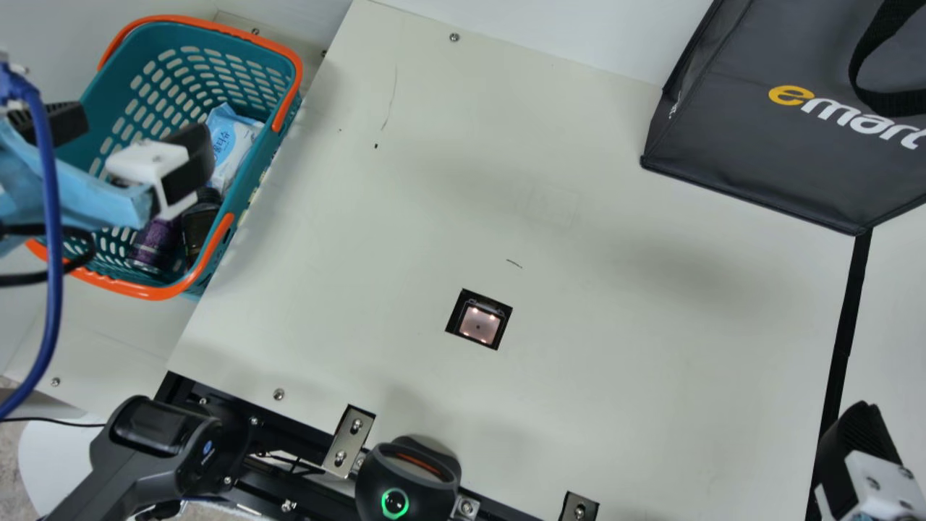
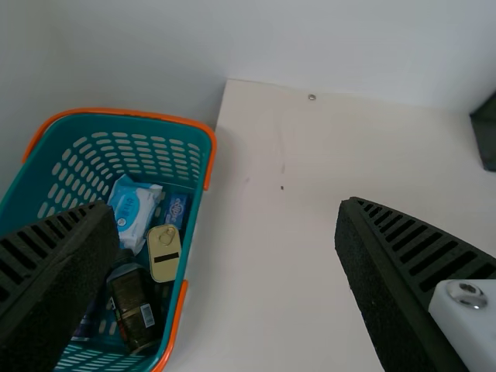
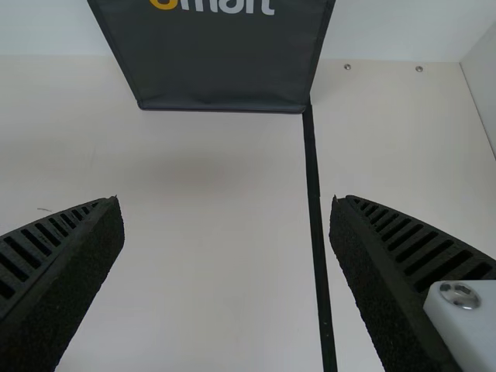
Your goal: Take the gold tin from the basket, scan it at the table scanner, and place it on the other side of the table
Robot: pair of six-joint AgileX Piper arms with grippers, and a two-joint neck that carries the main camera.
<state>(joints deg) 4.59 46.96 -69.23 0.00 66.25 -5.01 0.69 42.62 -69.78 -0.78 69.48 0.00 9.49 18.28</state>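
Note:
My left gripper (image 1: 134,145) is over the teal basket (image 1: 94,123) at the main view's left. In the left wrist view this gripper (image 2: 229,256) stands open with nothing between its fingers, and the gold tin (image 2: 164,253) lies inside the basket (image 2: 203,167), beside a dark bottle and a wipes pack. The table scanner (image 1: 480,324) is set into the table, its window lit. At the main view's lower right corner is my right gripper (image 1: 861,441); the right wrist view shows this gripper (image 3: 229,256) open and holding nothing.
A dark grey bag (image 1: 759,159) stands at the table's far right. A black strip (image 1: 843,347) runs along the table's right part. A round black device (image 1: 409,477) sits at the near edge. The basket also holds a wipes pack (image 2: 133,211), a dark bottle (image 2: 136,306) and a blue box (image 2: 176,209).

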